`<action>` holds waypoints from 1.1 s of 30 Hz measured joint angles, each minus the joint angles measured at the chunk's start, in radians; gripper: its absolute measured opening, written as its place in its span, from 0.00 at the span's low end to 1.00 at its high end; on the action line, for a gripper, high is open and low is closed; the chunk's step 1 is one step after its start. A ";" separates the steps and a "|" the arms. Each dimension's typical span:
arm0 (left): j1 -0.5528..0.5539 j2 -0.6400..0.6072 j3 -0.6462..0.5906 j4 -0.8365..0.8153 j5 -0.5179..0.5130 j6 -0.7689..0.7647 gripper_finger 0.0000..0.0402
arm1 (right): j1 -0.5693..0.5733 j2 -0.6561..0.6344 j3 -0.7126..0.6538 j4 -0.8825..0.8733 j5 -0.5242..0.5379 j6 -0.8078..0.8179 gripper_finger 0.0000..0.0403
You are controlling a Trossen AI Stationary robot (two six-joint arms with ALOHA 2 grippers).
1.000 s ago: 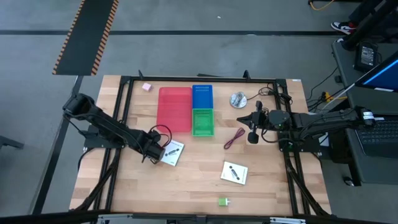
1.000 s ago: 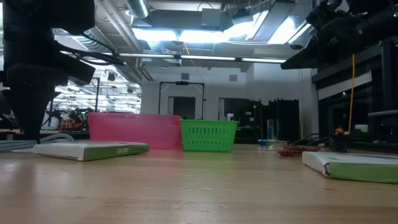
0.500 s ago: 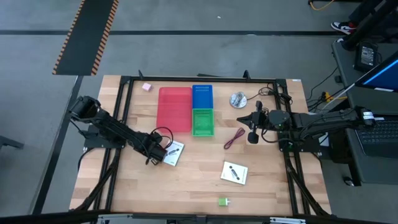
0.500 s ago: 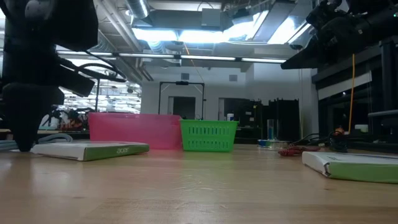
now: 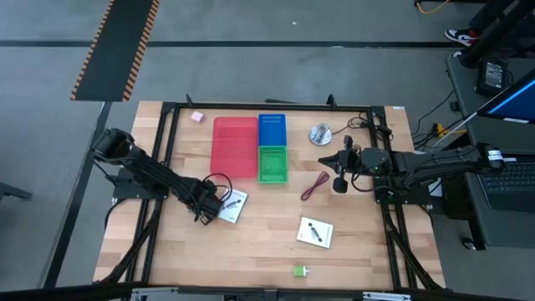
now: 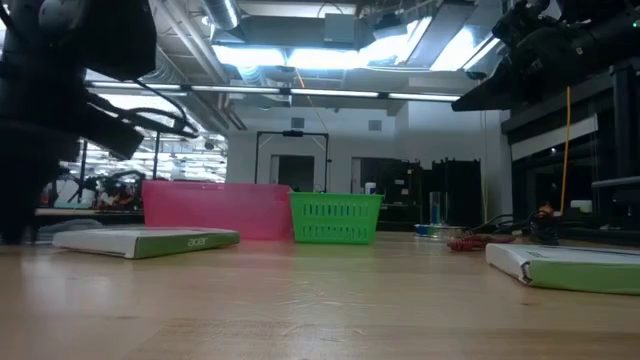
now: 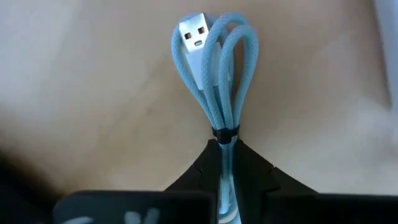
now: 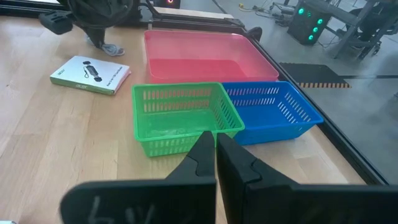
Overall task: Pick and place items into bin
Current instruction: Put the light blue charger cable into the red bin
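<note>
A coiled grey-blue cable [image 7: 219, 74] with a silver USB plug [image 7: 194, 31] lies on the wood just left of a white card [image 5: 232, 206]. My left gripper [image 5: 203, 209] points down and is shut on it. My right gripper [image 5: 340, 180] hangs shut above the table's right part, holding nothing. A second white card [image 5: 316, 232] lies at the near middle. A dark red cable [image 5: 315, 186] lies right of the green bin [image 5: 272, 164]. A green block [image 5: 299, 270] sits at the near edge and a pink block [image 5: 197, 117] at the far left. My left gripper pinches the cable bundle between its two fingers [image 7: 249, 174], just behind the black tie [image 7: 225, 132] that binds the strands, so several strands are in the pinch. The fingers come from above, pointing down. The loops and the plug lie on the table beyond the fingertips.
A pink tray [image 5: 235, 146], a blue bin [image 5: 272, 130] and the green bin stand together at the far middle. A round silver disc [image 5: 320, 134] lies right of the blue bin. Black frame rails run along the table's edges.
My left gripper has tipped a little and settled lower at the left side of the white card. The cards, bins and my right arm have kept their places.
</note>
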 joint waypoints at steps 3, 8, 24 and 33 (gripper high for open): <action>0.000 -0.043 -0.002 0.003 0.008 0.020 0.06 | 0.000 0.000 0.000 0.000 0.000 0.000 0.00; 0.000 -0.137 -0.002 -0.015 -0.037 0.028 0.03 | 0.000 0.000 0.000 0.000 0.000 0.000 0.00; 0.000 -0.479 0.001 -0.081 -0.180 0.180 0.03 | 0.000 0.000 0.000 0.000 0.000 -0.004 0.00; 0.000 -0.587 0.001 -0.071 -0.298 0.325 0.03 | 0.000 0.000 0.000 0.000 0.000 -0.011 0.00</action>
